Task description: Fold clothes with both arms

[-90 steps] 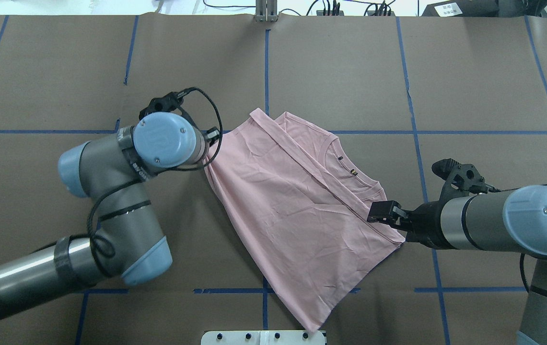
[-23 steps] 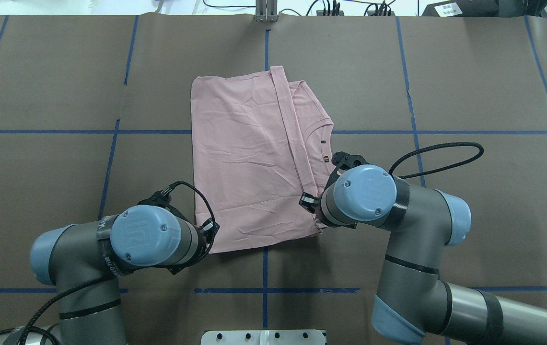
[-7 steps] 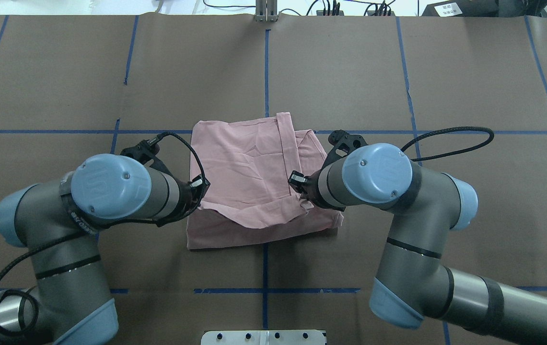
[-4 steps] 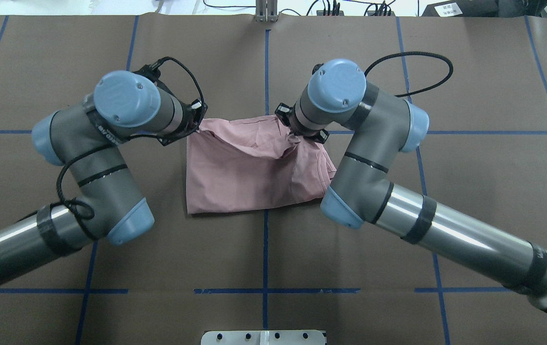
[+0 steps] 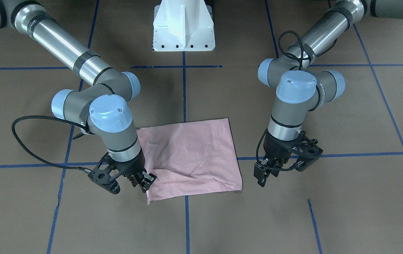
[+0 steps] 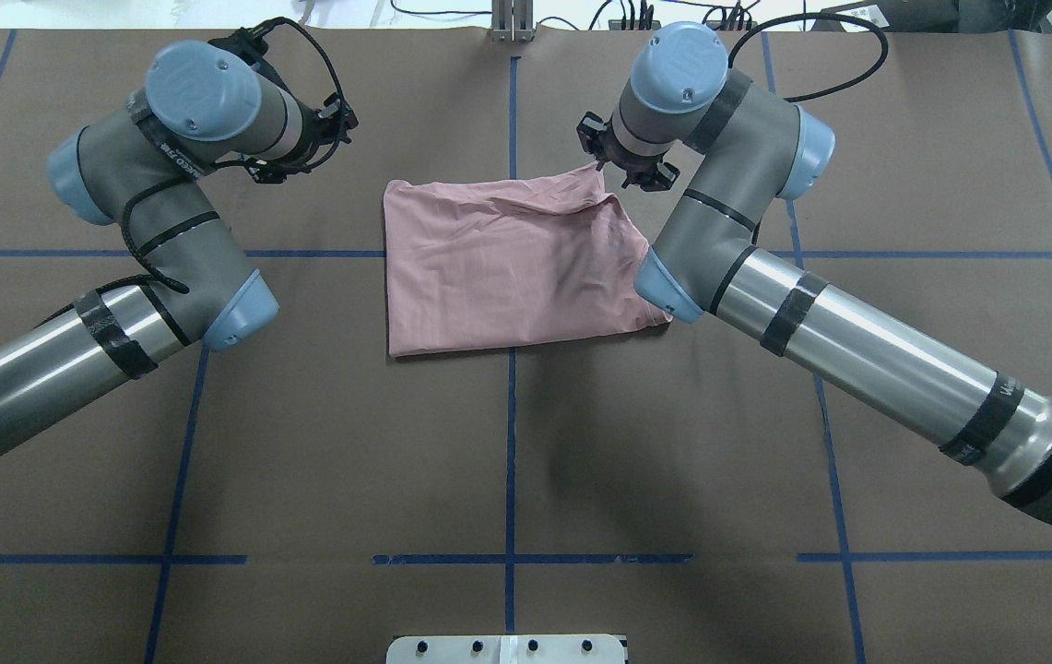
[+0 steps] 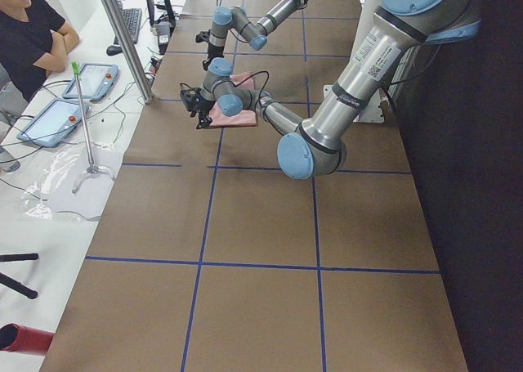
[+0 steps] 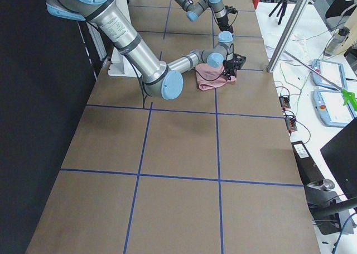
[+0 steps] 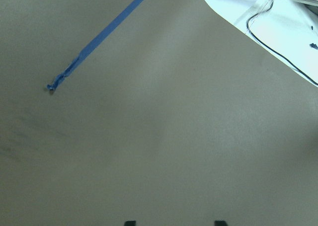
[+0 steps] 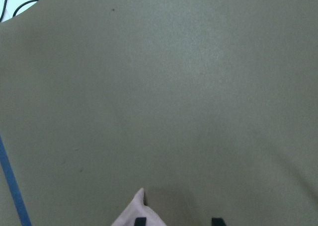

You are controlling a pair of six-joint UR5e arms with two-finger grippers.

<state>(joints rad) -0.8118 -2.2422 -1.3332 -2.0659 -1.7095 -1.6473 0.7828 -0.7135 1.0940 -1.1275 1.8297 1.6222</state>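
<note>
Since half a second ago, both arms have carried the raised fold out to the far side, and the bundle has settled into a flat rectangle. Left gripper [image 5: 262, 176]: fingers spread, nothing between them, hanging over bare table [image 6: 507, 443] just beside the cloth. Right gripper [image 5: 147, 182]: fingers likewise apart. A cloth tip [image 10: 133, 211] lies against one finger, and whether it is quite free there is hard to tell from the wrist view. T-shirt [image 6: 507, 267]: folded, plain pink side up, lying between the two grippers across the centre tape line, with its far right corner puckered towards the right gripper.

The fabric is probably light, thin and limp. It would sag and crease when lifted, and its layers would slip over each other. A further fold is best begun at two corners of one edge, pinching every layer together.
</note>
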